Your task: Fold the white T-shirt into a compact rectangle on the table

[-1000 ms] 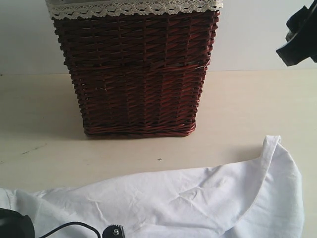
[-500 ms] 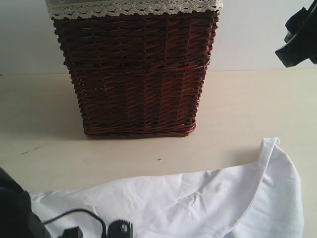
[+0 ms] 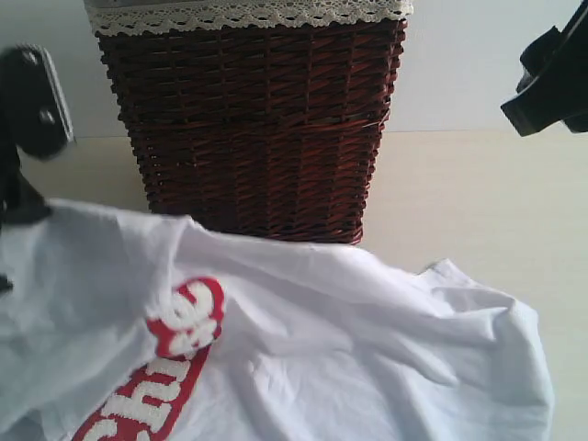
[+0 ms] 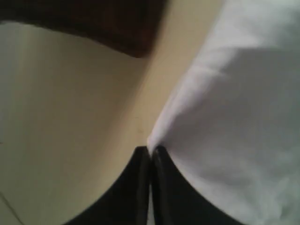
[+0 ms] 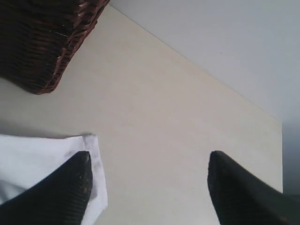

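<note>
The white T-shirt [image 3: 349, 349] lies across the near part of the table [image 3: 459, 193], and its left side is lifted and turned over. This shows a red band with fuzzy white lettering [image 3: 175, 340]. My left gripper [image 3: 18, 204] hangs at the far left in front of the basket, shut on an edge of the white T-shirt [image 4: 234, 117]. In the left wrist view the left gripper [image 4: 150, 151] has its jaws pressed together on the cloth. My right gripper [image 3: 551, 87] hovers high at the right. The right gripper [image 5: 147, 161] is open above the bare table [image 5: 164, 103], with a corner of the white T-shirt [image 5: 47, 154] beside one finger.
A tall dark wicker basket [image 3: 253, 129] with white lace trim [image 3: 248, 14] stands at the back centre, just behind the raised cloth. A pale wall rises behind the table. Bare tabletop shows to the right of the basket.
My left gripper has risen from the bottom left, pulling the shirt's near edge up and toward the basket, so the red lettered band now shows. The right gripper shifted slightly.
</note>
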`<act>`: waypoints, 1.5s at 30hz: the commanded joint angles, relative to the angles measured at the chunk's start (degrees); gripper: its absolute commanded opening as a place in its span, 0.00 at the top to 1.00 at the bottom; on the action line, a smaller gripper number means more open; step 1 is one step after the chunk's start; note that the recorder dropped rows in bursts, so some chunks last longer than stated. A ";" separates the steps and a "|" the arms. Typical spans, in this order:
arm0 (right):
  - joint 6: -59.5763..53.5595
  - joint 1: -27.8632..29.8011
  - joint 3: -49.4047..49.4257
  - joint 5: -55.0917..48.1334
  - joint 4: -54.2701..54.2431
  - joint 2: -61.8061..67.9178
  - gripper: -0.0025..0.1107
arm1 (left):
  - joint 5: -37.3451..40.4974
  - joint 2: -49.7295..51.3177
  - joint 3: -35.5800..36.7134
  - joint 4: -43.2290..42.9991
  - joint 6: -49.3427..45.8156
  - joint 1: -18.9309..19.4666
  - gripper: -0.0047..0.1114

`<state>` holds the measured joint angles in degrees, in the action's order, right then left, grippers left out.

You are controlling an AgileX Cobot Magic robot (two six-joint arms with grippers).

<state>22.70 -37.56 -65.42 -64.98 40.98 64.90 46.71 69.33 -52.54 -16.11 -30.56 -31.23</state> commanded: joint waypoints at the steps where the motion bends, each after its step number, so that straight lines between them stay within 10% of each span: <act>1: -0.62 0.34 -0.17 0.43 -2.03 -0.08 0.38 | -24.40 4.08 -0.74 -0.32 1.29 13.39 0.96; 4: -2.39 0.34 -0.17 0.43 -4.33 -0.08 0.38 | -33.32 10.05 -0.88 0.30 3.91 17.12 0.88; 9: -7.03 0.34 -0.06 0.31 -6.68 -0.08 0.38 | -32.83 13.89 -1.62 0.13 7.16 18.48 0.35; 11: -9.06 0.34 0.04 0.96 -7.84 0.17 0.40 | -33.10 13.63 -1.62 -0.17 10.39 19.14 0.31; 19: -10.02 0.34 4.71 8.30 -9.75 7.73 0.72 | -21.88 6.40 0.30 3.78 18.28 19.81 0.72; 24: -8.78 0.37 10.60 15.02 -7.84 14.77 0.96 | -15.92 4.58 4.86 14.62 6.27 16.16 0.90; 32: 2.45 5.98 14.10 25.88 -4.99 28.23 0.98 | -15.74 6.51 13.27 21.35 -3.00 9.95 0.92; 45: 16.15 8.30 14.10 33.95 7.71 44.61 0.98 | -18.36 16.88 13.83 23.50 -3.76 9.95 0.92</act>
<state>32.81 -29.97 -51.45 -31.79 44.00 106.92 29.34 84.42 -38.91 6.63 -33.98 -20.97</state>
